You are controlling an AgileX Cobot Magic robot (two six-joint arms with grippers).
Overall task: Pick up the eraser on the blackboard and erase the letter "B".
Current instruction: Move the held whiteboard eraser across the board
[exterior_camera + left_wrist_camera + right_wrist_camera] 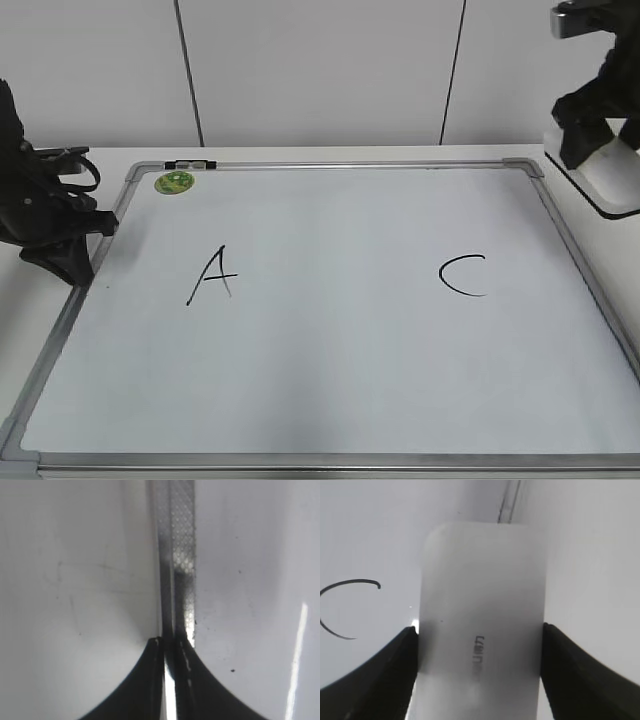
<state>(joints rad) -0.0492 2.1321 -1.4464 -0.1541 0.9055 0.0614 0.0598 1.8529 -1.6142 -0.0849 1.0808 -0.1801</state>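
Note:
The blackboard (330, 350) is a white dry-erase board lying flat. It carries a black "A" (212, 275) and a black "C" (462, 275). No letter "B" shows; the board between them is blank. My right gripper (590, 130) is shut on the white eraser (612, 185) and holds it over the board's far right edge. In the right wrist view the jaws (479, 630) grip the eraser (480, 580) by its long sides, with the "C" (347, 607) to its left. My left gripper (95, 225) is shut and empty at the board's left frame (180, 555).
A green round sticker (173, 182) sits at the board's far left corner, with a small black and white piece (190, 163) on the top frame beside it. A white wall stands behind the table.

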